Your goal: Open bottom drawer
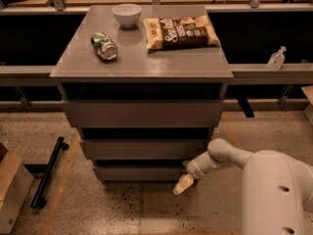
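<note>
The bottom drawer (142,173) is the slimmest grey front at the foot of the grey cabinet, below the mid-sized front (142,149) and the tall top front (142,113). It looks shut or nearly shut; its tray is hidden. My gripper (183,185) hangs from the white arm (220,156) at the drawer's lower right corner, just in front of it and near the floor, pointing down and to the left.
On the cabinet top (142,62) lie a white bowl (126,14), a crushed can (104,46) and a chip bag (180,31). A black bar (48,172) and a cardboard box (12,190) lie on the floor at left. A clear bottle (276,58) stands on the right ledge.
</note>
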`<state>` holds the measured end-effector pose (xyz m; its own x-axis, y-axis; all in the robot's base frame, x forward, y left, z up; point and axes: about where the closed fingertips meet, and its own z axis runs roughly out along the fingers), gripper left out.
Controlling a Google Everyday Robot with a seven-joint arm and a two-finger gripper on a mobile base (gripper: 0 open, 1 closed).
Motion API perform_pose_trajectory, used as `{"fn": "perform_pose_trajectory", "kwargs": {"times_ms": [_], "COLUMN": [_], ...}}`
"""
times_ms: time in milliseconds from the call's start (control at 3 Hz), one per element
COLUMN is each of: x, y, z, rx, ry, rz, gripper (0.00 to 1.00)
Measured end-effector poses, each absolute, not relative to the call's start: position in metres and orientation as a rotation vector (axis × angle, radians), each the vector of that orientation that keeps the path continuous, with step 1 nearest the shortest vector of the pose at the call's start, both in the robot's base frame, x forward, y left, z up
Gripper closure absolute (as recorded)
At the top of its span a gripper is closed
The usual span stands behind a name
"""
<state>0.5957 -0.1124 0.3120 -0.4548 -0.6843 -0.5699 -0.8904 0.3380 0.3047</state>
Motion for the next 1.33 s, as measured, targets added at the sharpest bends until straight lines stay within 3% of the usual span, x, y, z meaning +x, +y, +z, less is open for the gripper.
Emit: {"fn": "perform_pose_trajectory", "kwargs": {"times_ms": [1333], "x": [0.637], "y": [-0.125], "z": [0.250], "rx": [-1.249], "ry": [2.179], "rz": [0.841], "gripper": [0.00]}}
